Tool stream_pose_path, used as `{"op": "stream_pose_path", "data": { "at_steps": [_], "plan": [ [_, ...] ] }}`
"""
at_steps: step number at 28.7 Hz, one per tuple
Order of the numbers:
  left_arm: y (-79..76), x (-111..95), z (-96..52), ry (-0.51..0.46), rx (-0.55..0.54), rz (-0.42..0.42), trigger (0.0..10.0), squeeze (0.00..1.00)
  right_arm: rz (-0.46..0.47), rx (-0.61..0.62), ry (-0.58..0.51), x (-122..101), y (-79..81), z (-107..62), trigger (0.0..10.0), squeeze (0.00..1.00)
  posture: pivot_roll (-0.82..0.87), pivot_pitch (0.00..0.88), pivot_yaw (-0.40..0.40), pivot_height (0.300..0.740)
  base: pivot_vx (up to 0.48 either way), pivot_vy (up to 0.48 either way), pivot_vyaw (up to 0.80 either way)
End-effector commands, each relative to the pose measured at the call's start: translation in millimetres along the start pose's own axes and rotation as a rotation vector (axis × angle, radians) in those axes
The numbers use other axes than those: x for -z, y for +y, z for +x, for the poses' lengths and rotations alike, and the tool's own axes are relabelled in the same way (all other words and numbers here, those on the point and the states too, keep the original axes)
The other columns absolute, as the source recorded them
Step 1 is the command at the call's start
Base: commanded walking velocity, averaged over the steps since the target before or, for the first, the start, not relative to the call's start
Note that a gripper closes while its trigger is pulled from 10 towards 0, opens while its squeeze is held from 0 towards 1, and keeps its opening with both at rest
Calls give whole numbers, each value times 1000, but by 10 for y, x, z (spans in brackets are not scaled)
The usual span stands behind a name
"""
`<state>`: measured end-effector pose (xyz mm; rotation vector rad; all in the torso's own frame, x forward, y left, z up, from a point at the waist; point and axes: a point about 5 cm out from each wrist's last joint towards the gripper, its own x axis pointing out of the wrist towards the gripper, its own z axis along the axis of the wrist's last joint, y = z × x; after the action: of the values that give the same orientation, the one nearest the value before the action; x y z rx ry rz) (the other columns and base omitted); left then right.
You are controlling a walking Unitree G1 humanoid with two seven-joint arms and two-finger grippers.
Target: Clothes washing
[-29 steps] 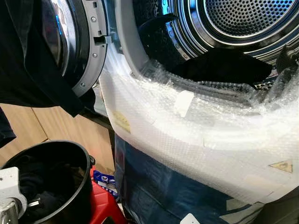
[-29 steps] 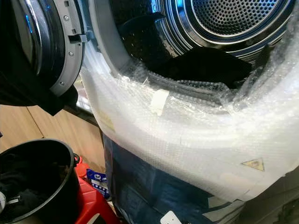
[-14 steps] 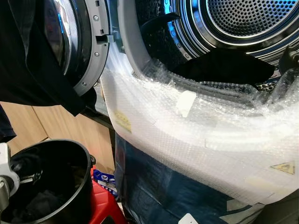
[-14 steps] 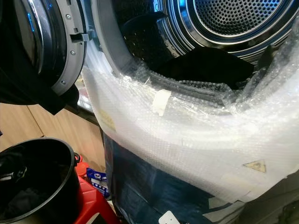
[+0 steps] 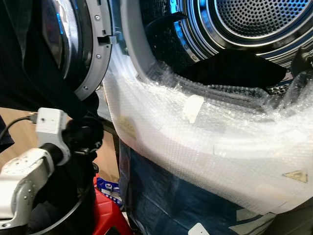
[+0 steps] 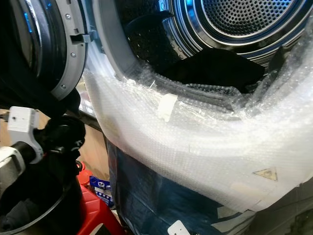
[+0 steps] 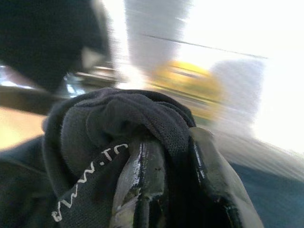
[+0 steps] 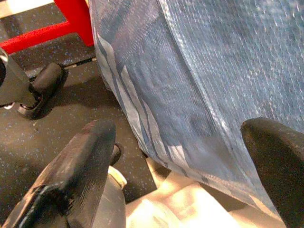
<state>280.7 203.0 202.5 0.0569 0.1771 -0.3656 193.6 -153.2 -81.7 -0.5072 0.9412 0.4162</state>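
The washing machine drum (image 5: 254, 19) stands open, with a dark garment (image 5: 234, 71) lying at its front lip. My left gripper (image 5: 85, 134) hangs below the open door (image 5: 95, 54), above the black bucket (image 6: 44, 215). It is shut on a dark garment (image 7: 95, 137) with white lettering, bunched over the fingers (image 7: 142, 171) and trailing down toward the bucket. My right gripper (image 8: 176, 127) is open and low, facing the machine's blue-wrapped front (image 8: 213, 71) near the floor.
Thick bubble wrap (image 5: 205, 147) covers the rim below the drum opening. Dark cloth (image 5: 29, 58) hangs over the door at the left. A red stool (image 5: 110, 213) carries the bucket. A black roller foot (image 8: 40, 88) stands on the dark floor.
My left arm has risen out of the bucket, lifting the dark garment up to just under the door. The camera has shifted only slightly.
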Motion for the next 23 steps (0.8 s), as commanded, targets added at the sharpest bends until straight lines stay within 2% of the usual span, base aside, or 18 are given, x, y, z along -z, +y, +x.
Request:
{"op": "stream_pose_path", "data": {
  "at_steps": [1,6,8,9,11,16,19,21,23],
  "plan": [
    [-282,-63,65,-27,169,22,0,0,18,0,-11,-22,14,4,10000,0,161,0,10,740,0,0,0],
    [-676,-159,83,-66,454,66,0,0,28,-11,-17,-47,37,9,10000,0,151,0,11,740,0,0,0],
    [-891,-89,93,-34,664,80,0,0,34,-13,-18,-52,38,10,10000,0,150,0,8,740,0,0,0],
    [-891,-89,93,-34,664,80,0,0,34,-13,-18,-52,38,10,10000,0,150,0,8,740,0,0,0],
    [-1021,-26,99,-7,780,83,0,0,39,-10,-17,-52,33,10,10000,0,151,0,9,740,0,0,0],
    [-1105,144,72,61,857,81,0,0,71,6,-20,-49,23,9,10000,0,123,0,17,740,0,0,0],
    [-999,263,89,101,819,64,0,0,64,5,-28,-45,5,5,10000,0,119,0,17,740,0,0,0],
    [-853,397,67,144,742,58,0,0,68,-6,-39,6,-26,-12,10000,0,113,0,8,740,0,0,0],
    [-826,445,50,157,735,44,0,0,74,-8,-37,54,-52,-25,10000,0,117,0,3,740,0,0,0]
  ]
}}
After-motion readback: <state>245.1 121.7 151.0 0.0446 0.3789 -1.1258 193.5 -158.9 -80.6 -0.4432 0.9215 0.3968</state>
